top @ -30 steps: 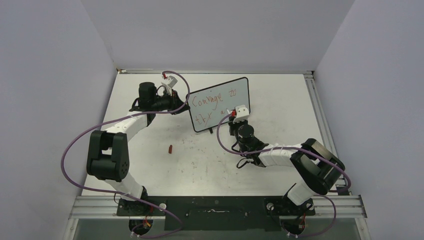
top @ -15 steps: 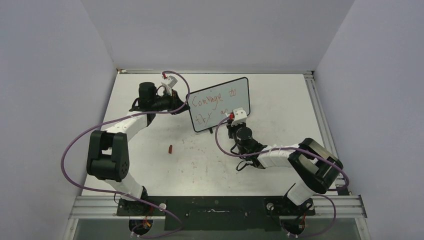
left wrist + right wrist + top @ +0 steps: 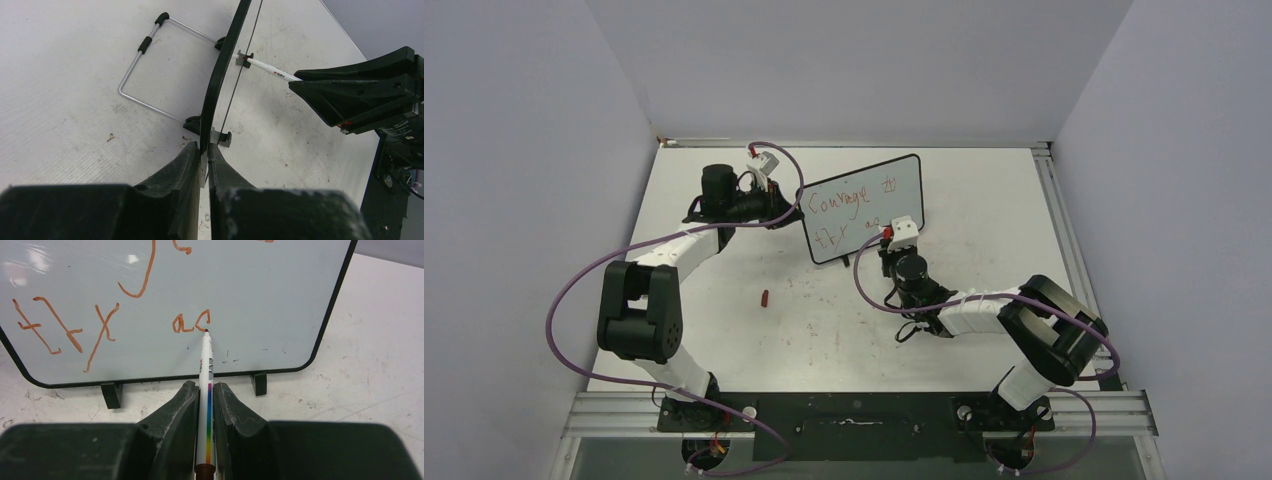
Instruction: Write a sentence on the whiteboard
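The whiteboard [image 3: 864,205] stands upright at the table's middle back, black-framed. Red handwriting, the sentence [image 3: 844,198], fills its top line, with "try" [image 3: 65,327] and "ac" [image 3: 192,322] on the lower line. My left gripper [image 3: 204,146] is shut on the board's left edge [image 3: 220,75]. My right gripper [image 3: 204,386] is shut on a white marker [image 3: 205,370] with a rainbow stripe. The marker's tip touches the board at the end of the "c". In the top view the right gripper [image 3: 889,243] sits in front of the board's lower right.
A small red marker cap [image 3: 765,297] lies on the table left of centre. A wire stand [image 3: 145,75] props the board from behind. Two black feet [image 3: 111,394] hold its lower edge. Walls close the table on three sides.
The right gripper has shifted slightly left and down along the board. A second red letter has appeared after the "a" on the lower line. The left arm has not moved.
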